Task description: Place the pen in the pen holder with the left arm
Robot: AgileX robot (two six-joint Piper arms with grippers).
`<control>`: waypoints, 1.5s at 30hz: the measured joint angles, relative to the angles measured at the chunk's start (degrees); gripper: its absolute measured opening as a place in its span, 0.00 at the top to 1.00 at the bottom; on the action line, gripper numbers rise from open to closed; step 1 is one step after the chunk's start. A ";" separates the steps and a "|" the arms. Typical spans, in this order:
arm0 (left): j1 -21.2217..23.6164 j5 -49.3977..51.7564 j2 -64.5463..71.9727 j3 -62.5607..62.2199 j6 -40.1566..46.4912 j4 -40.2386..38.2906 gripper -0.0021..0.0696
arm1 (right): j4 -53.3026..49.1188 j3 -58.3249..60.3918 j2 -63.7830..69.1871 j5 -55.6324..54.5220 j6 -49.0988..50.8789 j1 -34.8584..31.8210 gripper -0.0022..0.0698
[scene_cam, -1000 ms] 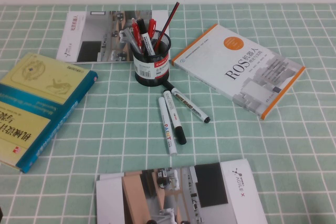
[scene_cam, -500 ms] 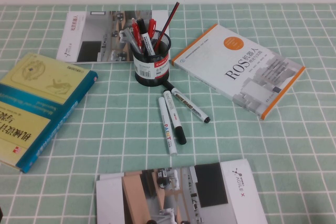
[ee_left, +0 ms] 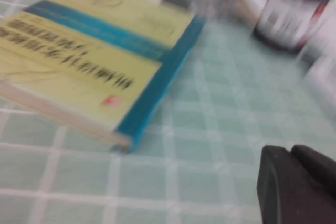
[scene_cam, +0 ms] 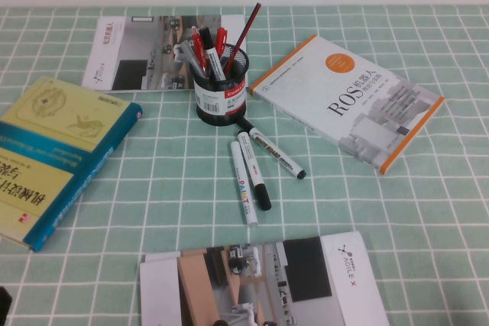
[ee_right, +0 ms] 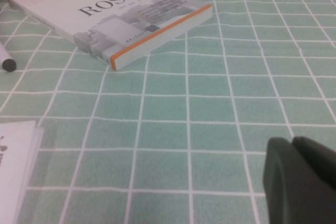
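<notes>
The pen (scene_cam: 244, 182), all white with coloured lettering, lies flat on the green checked cloth in front of the pen holder (scene_cam: 221, 91). It lies beside two white markers with black caps (scene_cam: 254, 170) (scene_cam: 276, 153). The pen holder is a black mesh cup with several pens in it; it also shows blurred in the left wrist view (ee_left: 291, 14). My left gripper (ee_left: 291, 151) is shut and empty, low over the cloth near the yellow and blue book, far from the pen. My right gripper (ee_right: 291, 142) is shut and empty over bare cloth near the ROS book.
A yellow and blue book (scene_cam: 53, 154) lies at the left, a white and orange ROS book (scene_cam: 348, 101) at the right. One booklet (scene_cam: 164, 51) lies behind the holder and another (scene_cam: 260, 284) at the front edge. The left wrist view is blurred.
A dark edge of my left arm shows slightly more at the bottom left corner of the high view. Nothing on the table has moved.
</notes>
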 joint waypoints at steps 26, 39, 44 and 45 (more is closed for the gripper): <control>0.00 14.28 26.73 -25.04 -0.82 -17.89 0.97 | 0.00 0.00 0.00 0.00 0.00 0.00 1.00; -4.09 26.25 66.73 -49.03 6.49 -14.59 0.97 | 0.00 0.00 0.00 0.00 0.00 0.00 1.00; -12.15 26.25 80.09 -57.40 0.93 -8.55 0.97 | 0.00 0.00 0.00 0.00 0.00 0.00 1.00; -14.27 26.38 82.77 -59.63 -0.54 -7.13 0.97 | 0.00 0.00 0.00 0.00 0.00 0.00 1.00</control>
